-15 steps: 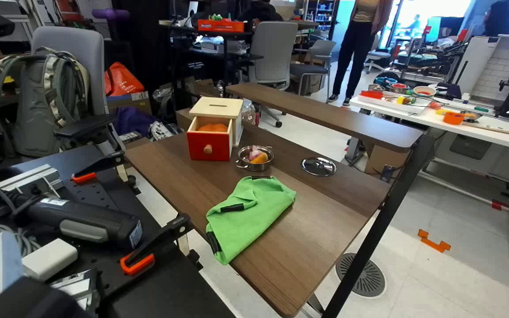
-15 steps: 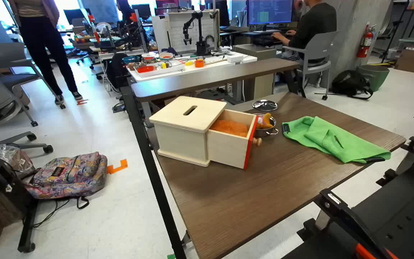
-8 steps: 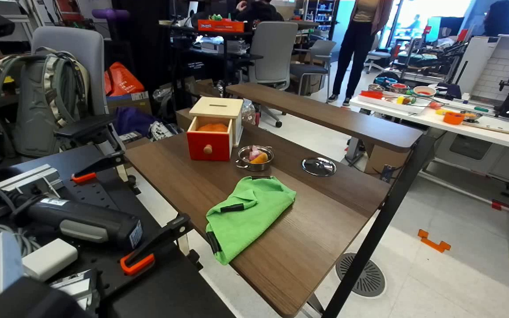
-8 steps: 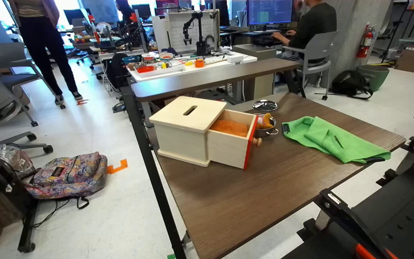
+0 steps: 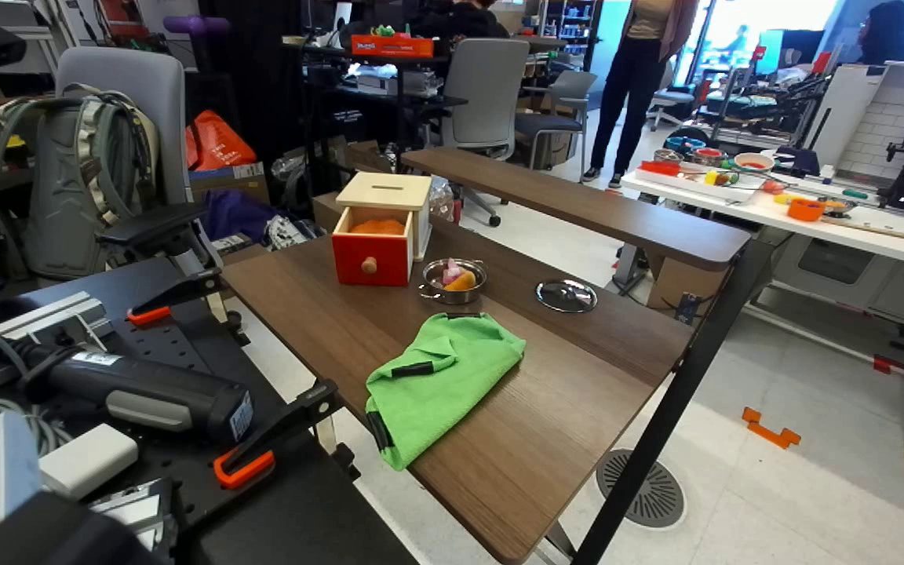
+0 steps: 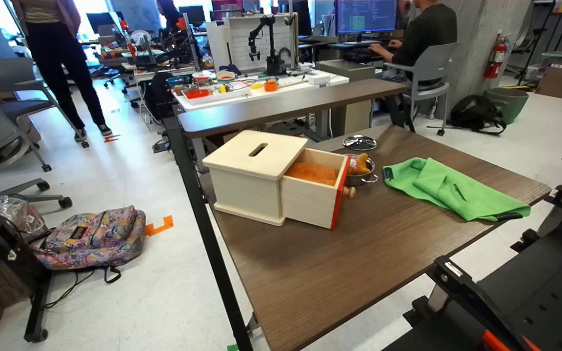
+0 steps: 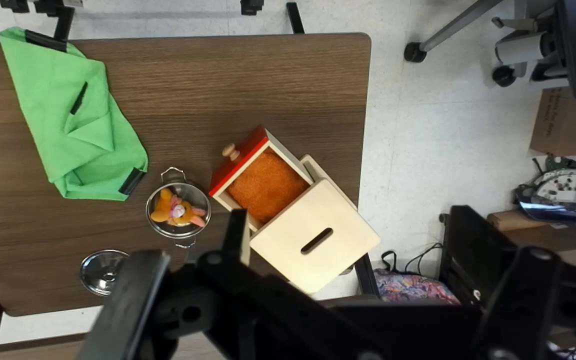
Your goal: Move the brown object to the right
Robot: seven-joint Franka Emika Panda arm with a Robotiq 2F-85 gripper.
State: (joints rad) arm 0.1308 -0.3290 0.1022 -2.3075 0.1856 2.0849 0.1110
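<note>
In the wrist view, the fuzzy orange-brown lump lies up-left of the black gripper. Its jaws stand apart.

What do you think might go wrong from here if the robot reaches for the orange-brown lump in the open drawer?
The walls of the drawer hem in the orange-brown lump, so reaching in might catch one and shift the box. The open pot close by could get bumped. The toy inside it is partly orange and might be mistaken for the target.

The black pincer holds its jaws well apart.
</note>
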